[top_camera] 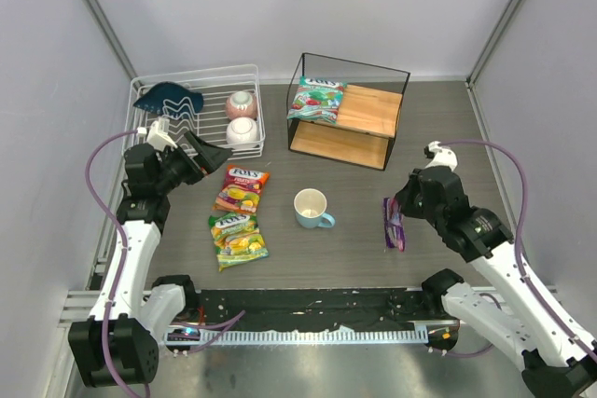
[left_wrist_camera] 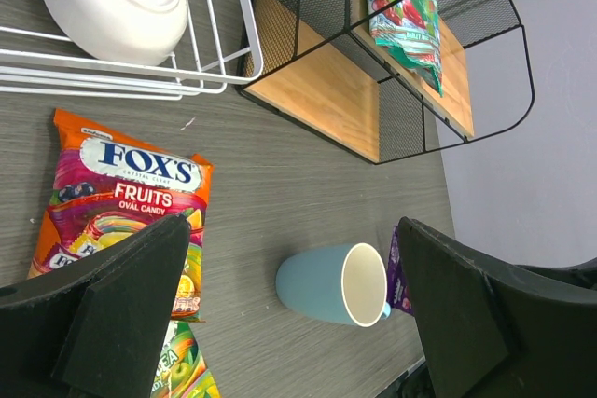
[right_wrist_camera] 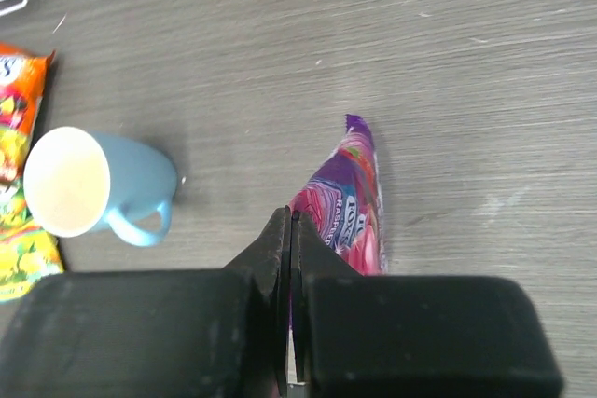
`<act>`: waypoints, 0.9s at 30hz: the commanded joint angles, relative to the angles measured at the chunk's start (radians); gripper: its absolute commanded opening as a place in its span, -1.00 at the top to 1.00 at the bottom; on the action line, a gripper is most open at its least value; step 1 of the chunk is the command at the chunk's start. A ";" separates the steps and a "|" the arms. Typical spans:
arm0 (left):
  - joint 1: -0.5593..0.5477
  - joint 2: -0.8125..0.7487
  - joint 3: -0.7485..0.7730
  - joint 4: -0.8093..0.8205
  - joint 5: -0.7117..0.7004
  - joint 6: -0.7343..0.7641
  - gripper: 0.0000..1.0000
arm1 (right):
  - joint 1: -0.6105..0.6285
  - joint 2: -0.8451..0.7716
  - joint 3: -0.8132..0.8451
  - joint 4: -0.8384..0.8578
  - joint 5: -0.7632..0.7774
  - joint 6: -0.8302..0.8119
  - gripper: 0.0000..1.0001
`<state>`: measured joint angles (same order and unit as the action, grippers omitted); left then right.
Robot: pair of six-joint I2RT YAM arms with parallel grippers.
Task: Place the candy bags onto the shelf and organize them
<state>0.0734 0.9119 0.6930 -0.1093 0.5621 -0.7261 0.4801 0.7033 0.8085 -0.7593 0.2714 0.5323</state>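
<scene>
A teal-green candy bag [top_camera: 317,100] lies on the top board of the shelf [top_camera: 368,114], whose black wire frame and wooden boards [left_wrist_camera: 317,90] also show in the left wrist view. An orange-red bag [top_camera: 242,187] and a yellow-green bag [top_camera: 237,239] lie flat on the table at the left. My left gripper [top_camera: 210,151] hovers open above the orange-red bag [left_wrist_camera: 112,202], holding nothing. My right gripper [right_wrist_camera: 292,216] is shut on one end of the purple bag [right_wrist_camera: 350,202], which stands tilted on its side [top_camera: 395,224].
A light blue mug [top_camera: 312,209] stands upright between the bags, left of the purple one. A white wire dish rack [top_camera: 198,109] at the back left holds two bowls and a dark blue item. Grey walls close in the table on three sides.
</scene>
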 commanded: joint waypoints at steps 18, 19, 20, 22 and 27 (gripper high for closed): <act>0.006 -0.008 0.002 0.017 0.018 0.004 -0.99 | 0.271 -0.011 -0.094 0.155 -0.402 -0.008 0.99; 0.006 -0.008 0.003 0.019 0.019 0.004 -0.99 | 0.285 -0.010 -0.101 0.156 -0.408 0.006 0.98; 0.006 -0.007 0.002 0.019 0.018 0.004 -0.99 | 0.296 0.001 -0.104 0.156 -0.420 0.015 0.98; 0.008 -0.007 0.002 0.019 0.019 0.002 -0.99 | 0.328 0.015 -0.111 0.158 -0.470 0.044 0.90; 0.005 -0.007 0.002 0.020 0.021 0.001 -0.99 | 0.383 0.070 -0.118 0.105 -0.514 0.093 0.30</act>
<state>0.0742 0.9119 0.6930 -0.1093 0.5621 -0.7261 0.8272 0.7460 0.6884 -0.6529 -0.1814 0.5671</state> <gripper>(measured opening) 0.996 0.274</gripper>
